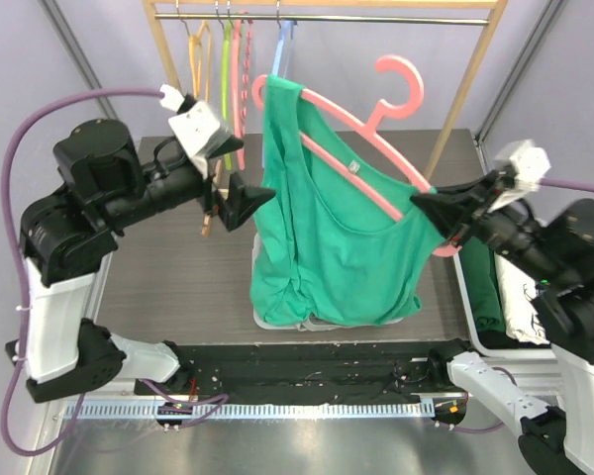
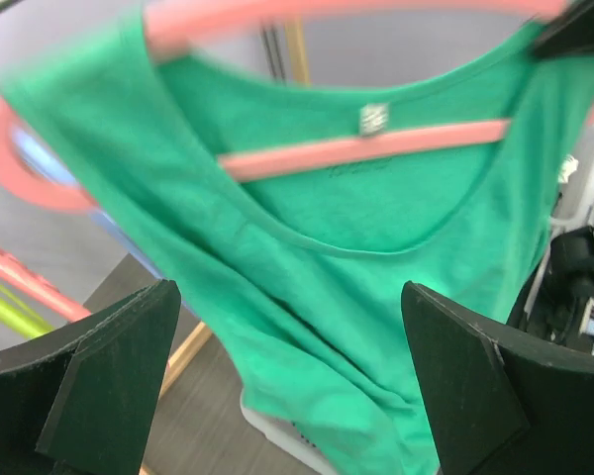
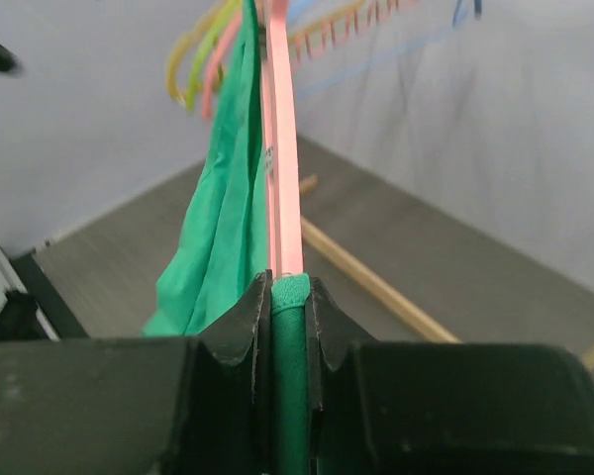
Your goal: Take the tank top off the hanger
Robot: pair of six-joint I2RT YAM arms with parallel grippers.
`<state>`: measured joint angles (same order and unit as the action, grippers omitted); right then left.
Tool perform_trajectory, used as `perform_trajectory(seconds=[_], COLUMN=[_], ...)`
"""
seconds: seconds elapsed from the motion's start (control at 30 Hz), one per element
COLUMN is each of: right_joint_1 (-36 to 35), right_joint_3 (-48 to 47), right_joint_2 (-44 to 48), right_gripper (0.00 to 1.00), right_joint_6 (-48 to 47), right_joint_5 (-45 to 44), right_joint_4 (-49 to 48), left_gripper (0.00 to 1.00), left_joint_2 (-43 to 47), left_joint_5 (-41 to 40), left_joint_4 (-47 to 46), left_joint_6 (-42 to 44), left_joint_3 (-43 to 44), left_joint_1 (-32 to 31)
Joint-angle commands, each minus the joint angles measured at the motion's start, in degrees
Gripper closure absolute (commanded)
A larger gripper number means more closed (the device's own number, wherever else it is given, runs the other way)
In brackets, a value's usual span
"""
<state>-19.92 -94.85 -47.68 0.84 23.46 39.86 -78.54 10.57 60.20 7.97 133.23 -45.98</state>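
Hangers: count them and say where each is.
5. On the rail: orange hanger, green hanger, coral hanger, blue hanger. The pink hanger with the tank top is in the right gripper. Others may be hidden.

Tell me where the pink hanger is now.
Top view, centre: the pink hanger tilts in front of the rack, tank top draped on it, its right end clamped in the right gripper.

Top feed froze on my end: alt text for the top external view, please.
The right pincer is shut on one end of a tilted pink hanger, holding it and the green tank top draped on it above the table. The left pincer hangs open beside the top's left edge.
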Motion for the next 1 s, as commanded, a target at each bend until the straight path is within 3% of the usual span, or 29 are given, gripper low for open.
perform_trajectory(seconds=[0.0,0.17,0.57,0.97], right_joint_1=[0.0,0.0,-0.1,-0.1], right_joint_3=[8.7,13.0,6.9,1.3], right_joint_2=[5.5,7.3,0.8,-5.0], right_gripper=[0.99,0.99,0.99,0.99], right_joint_6=[-3.6,-7.5,-13.7,-14.2], right_joint_5=[-1.3,3.7,24.5,30.8], right_joint_4=[-4.9,-1.5,6.9,7.9], left_gripper=[0.00,0.00,0.00,0.00], left_joint_2=[6.1,10.3,5.1,4.7], left_joint_5=[2.1,-1.6,2.7,11.2], left_joint_4=[3.1,3.3,-0.1,6.9], left_joint_6=[3.5,5.1,12.1,14.3], left_joint_3=[-8.6,-14.9,-8.1,-8.2], left_joint_1=[0.4,0.8,0.8,0.8])
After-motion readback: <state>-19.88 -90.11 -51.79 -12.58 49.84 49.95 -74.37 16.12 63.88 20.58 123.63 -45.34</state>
